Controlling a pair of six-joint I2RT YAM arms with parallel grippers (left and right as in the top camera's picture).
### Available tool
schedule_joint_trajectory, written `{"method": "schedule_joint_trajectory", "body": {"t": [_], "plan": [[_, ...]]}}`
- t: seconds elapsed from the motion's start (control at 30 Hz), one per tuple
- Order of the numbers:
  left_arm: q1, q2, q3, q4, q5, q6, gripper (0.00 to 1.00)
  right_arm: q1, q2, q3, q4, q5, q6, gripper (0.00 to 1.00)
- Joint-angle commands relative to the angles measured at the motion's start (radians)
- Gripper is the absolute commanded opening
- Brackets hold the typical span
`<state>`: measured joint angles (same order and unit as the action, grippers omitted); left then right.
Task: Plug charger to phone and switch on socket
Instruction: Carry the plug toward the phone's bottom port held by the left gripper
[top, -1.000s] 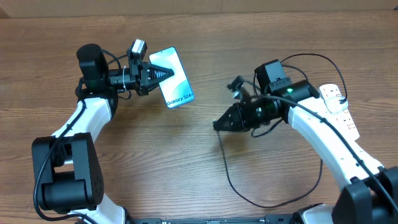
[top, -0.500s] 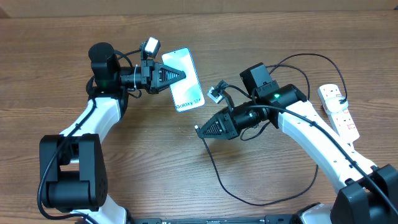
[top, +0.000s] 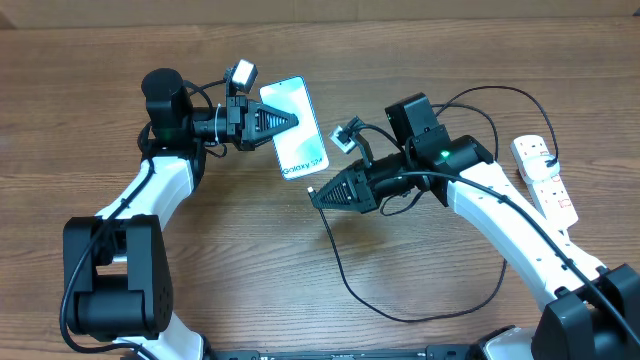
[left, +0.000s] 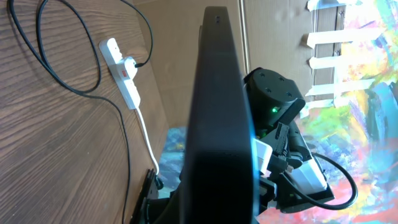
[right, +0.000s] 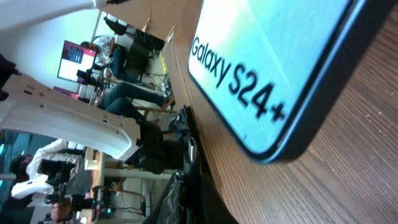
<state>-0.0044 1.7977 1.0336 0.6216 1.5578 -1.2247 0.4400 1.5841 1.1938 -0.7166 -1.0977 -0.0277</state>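
Left end effector (top: 287, 120), "Galaxy S24+" phone (top: 303, 152)

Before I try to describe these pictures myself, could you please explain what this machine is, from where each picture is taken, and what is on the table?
The machine is two robot arms at a wooden table: a left arm and a right arm. One picture looks down from above. The other two come from a small camera on each wrist. The left gripper is shut on a phone. The left wrist camera sees this phone edge-on, and the right wrist camera sees its screen up close, reading "Galaxy S24+". The right gripper is shut, apparently on the end of the thin black charger, close to the phone's lower edge. The rest of the cable loops over the table. A white socket strip lies beside the right arm.
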Motion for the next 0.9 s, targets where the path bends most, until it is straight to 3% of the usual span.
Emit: {"method": "schedule_joint_trajectory", "body": {"t": [0.0, 0.57, 0.87], "plan": [[0.004, 0.001, 0.013, 0.008, 0.023, 0.013, 0.04, -0.005, 0.002, -0.003, 0.035, -0.003, 0.073, 0.04], [0.004, 0.001, 0.013, 0.008, 0.023, 0.013, 0.04, -0.005, 0.006, -0.003, 0.103, 0.0, 0.208, 0.04], [0.004, 0.001, 0.013, 0.008, 0.023, 0.013, 0.04, -0.016, 0.006, -0.003, 0.103, -0.002, 0.211, 0.04]]}}
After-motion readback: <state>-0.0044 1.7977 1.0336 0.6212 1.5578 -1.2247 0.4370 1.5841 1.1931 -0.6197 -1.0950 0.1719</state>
